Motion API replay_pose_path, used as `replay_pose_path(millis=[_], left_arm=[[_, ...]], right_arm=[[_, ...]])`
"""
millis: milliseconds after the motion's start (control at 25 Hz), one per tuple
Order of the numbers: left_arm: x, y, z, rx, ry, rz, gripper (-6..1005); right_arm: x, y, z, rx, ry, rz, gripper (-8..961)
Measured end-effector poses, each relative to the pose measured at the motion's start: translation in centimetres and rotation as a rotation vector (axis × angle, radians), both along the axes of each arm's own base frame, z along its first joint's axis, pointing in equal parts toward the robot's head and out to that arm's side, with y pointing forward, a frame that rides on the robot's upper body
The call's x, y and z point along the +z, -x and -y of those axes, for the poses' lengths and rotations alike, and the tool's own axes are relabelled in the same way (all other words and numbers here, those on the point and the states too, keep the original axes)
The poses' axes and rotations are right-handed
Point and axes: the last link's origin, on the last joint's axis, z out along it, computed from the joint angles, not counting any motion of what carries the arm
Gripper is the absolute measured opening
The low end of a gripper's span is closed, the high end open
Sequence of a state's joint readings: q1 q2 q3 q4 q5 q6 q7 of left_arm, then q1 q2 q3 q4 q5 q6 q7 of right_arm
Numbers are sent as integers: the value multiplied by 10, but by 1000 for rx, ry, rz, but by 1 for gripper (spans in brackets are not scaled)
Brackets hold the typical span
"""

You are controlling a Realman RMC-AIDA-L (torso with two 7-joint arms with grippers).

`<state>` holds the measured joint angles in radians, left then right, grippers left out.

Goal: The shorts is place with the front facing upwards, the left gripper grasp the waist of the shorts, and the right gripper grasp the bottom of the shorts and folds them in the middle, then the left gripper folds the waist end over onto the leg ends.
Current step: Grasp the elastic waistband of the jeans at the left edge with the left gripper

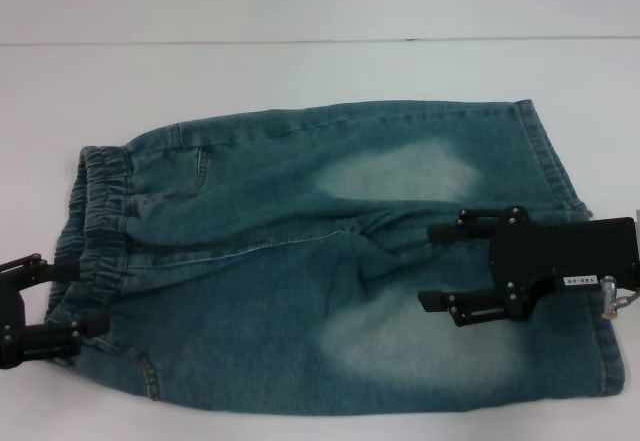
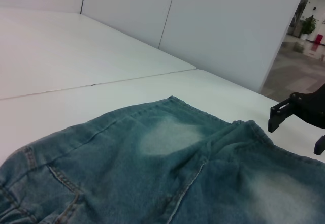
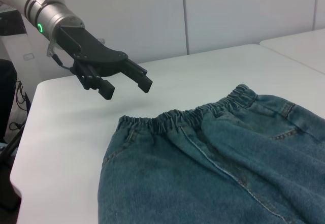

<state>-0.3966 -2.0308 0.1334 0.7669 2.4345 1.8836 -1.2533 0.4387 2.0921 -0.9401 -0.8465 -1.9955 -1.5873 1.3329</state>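
Shorts (image 1: 300,261): faded blue denim cloth. Table (image 1: 300,71): smooth matt white.

Work surface: white table (image 1: 300,71), matte, with a thin dark seam running across it at the far side.
Second surface: another white tabletop (image 3: 299,43) set just beside the first, a narrow gap between.
Walls: plain white panels (image 2: 228,26) with vertical joints.
Opening: doorway past the panel edge; grey floor (image 2: 294,64), potted plant (image 2: 307,25), small red object beyond.
Light: even, diffuse.
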Motion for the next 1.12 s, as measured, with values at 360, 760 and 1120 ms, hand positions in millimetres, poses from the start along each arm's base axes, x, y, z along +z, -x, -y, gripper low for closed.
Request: replay_pose_path(millis=[360, 760, 1120], left_arm=[[-1, 1, 2, 5, 0, 2, 894], [-2, 1, 2, 6, 2, 3, 886], [3, -2, -3, 56, 44, -15, 880]], right_arm=[[0, -1, 1, 3, 3, 3, 853], [0, 0, 3, 7, 13, -6, 854], [1, 0, 2, 7, 8, -11, 852]])
